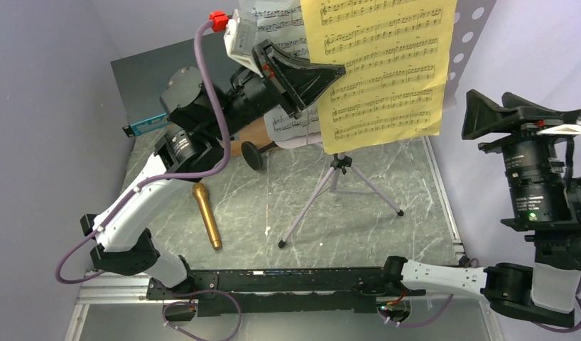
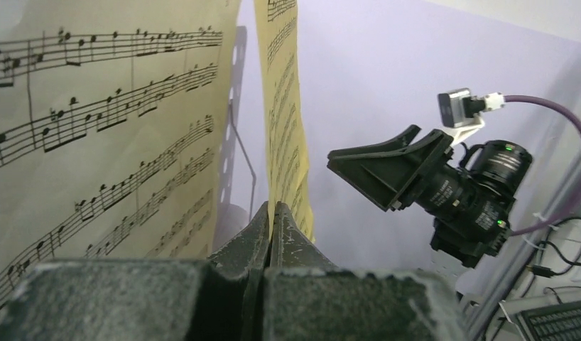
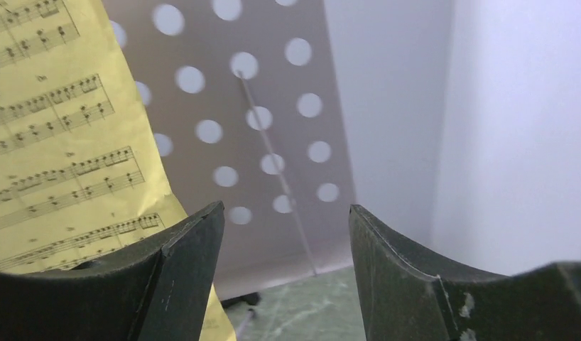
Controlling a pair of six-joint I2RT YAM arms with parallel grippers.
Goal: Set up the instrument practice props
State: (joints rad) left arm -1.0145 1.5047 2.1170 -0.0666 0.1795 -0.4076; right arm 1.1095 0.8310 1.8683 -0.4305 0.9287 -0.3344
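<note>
1. A grey, marble-patterned table (image 1: pixel 401 170) carries the props; its surface looks smooth and hard.
2. The stand (image 3: pixel 224 106) is seen upright right of the centre of the table on thin tripod legs. Its pale lilac plate is flat, stiff and punched with round holes. It is judged light and easily tipped, so it is best held low, at the hub where the legs meet.
3. A yellow sheet (image 1: pixel 380 71) is displayed on the plate, with its lower edge hanging past it. The paper is thin, limp and easily creased, and is best pinched at a free margin.
4. A white sheet (image 1: pixel 293 122) is partly hidden behind and to the left of the yellow one.
5. A gold microphone (image 1: pixel 207 213), a smooth and slightly tapered rod, is left lying flat on the table near the left arm. It is judged rigid and likely to roll, so a grip across its middle is suggested.
6. A black mic stand (image 1: pixel 253 154) with a round base appears to be tipped over behind the left arm.
7. The left fingers (image 2: pixel 296 238) are pressed together on the yellow sheet's edge.
8. The right fingers (image 3: pixel 181 270) are held apart and empty, facing the plate.
</note>
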